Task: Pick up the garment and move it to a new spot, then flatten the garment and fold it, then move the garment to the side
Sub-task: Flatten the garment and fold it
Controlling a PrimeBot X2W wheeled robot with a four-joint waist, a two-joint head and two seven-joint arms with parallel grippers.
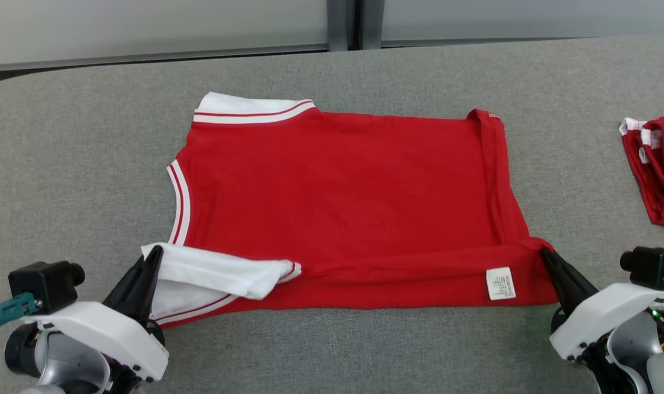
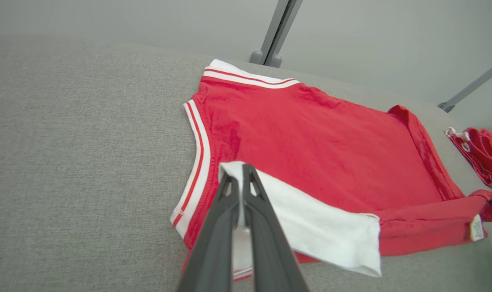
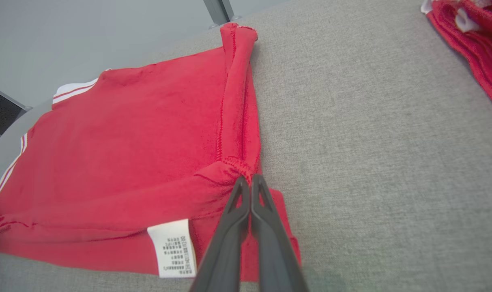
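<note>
Rightward, a red pile (image 1: 657, 175) lies apart; left fingers (image 1: 140, 282) and right fingers (image 1: 567, 279) pinch the garment (image 1: 337, 191).

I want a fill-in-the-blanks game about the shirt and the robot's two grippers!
1. The shirt spread on the grey cloth surface is mostly ____.
2. The left gripper is shut on a sleeve whose colour is ____.
3. The right gripper is shut on the hem corner, close to a small white ____.
4. A second red garment lies bunched up on the robot's ____ side.

Missing words: red; white; label; right.
</note>
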